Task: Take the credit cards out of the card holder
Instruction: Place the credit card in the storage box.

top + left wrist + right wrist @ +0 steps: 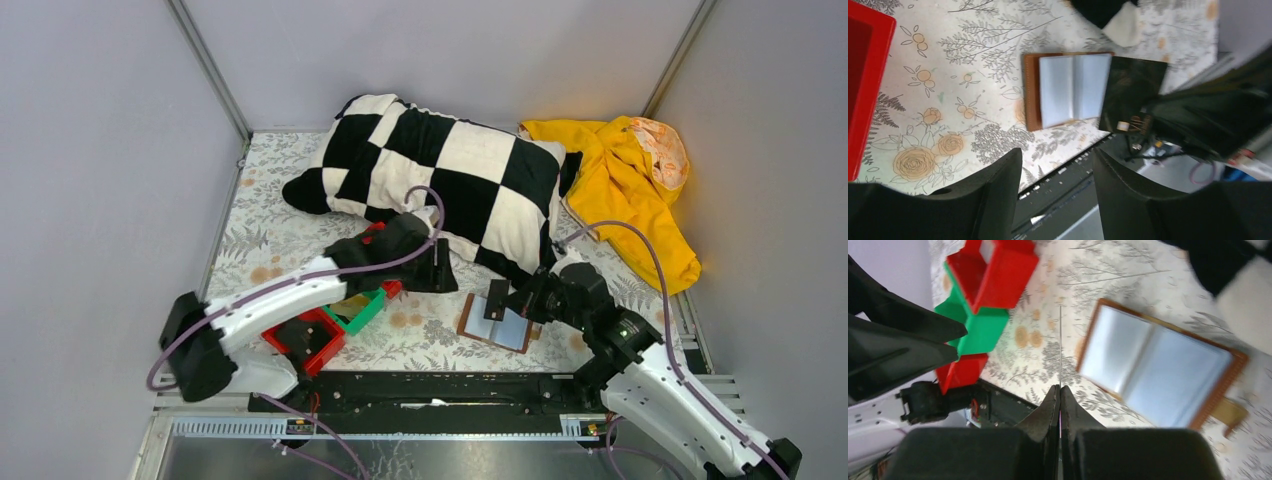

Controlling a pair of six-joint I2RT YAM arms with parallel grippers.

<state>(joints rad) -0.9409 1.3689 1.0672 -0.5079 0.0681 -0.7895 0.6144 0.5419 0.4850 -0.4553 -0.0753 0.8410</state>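
Note:
The card holder point(497, 325) lies open on the floral table, brown outside with pale grey-blue inner faces; it also shows in the left wrist view point(1068, 90) and the right wrist view point(1158, 365). My right gripper point(515, 298) is shut on a dark credit card point(497, 299), which it holds upright well above the holder. That card point(1130, 100) faces the left wrist camera, and in the right wrist view the card point(1060, 340) is a thin line seen edge on, running up from the closed right gripper point(1060, 390). My left gripper point(1058, 165) is open and empty, left of the holder point(440, 265).
A red bin point(305, 340) and a green bin point(360, 310) sit under the left arm, also seen as red bin point(998, 270) and green bin point(980, 327). A checkered pillow point(440, 175) and a yellow cloth point(625, 185) lie at the back. The black rail point(430, 390) lines the near edge.

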